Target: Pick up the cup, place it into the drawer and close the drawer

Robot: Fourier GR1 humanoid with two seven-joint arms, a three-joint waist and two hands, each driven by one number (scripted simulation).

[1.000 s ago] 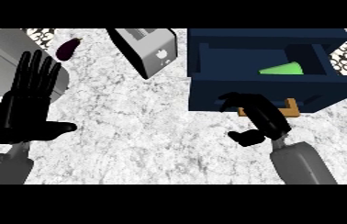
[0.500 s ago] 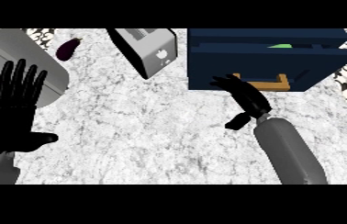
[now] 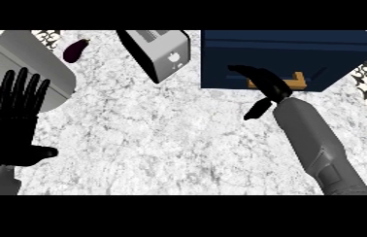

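My right hand (image 3: pixel 267 83) has its fingers straight and together, tips laid against the front face of the drawer (image 3: pixel 283 56), just beside the orange handle (image 3: pixel 296 80); the thumb hangs down toward me, apart from the fingers, and nothing is held. The drawer is a dark navy box at the far right of the counter (image 3: pixel 172 134), and only its top and front panel show. The cup is inside the closed drawer. Left of the drawer, a grey toaster (image 3: pixel 158 51) stands tilted, well apart from my fingers. Far left lies a purple eggplant (image 3: pixel 75 50), beside a grey slab (image 3: pixel 32 66). My left hand (image 3: pixel 22 119) rests open at the left edge, fingers spread and pointing away.
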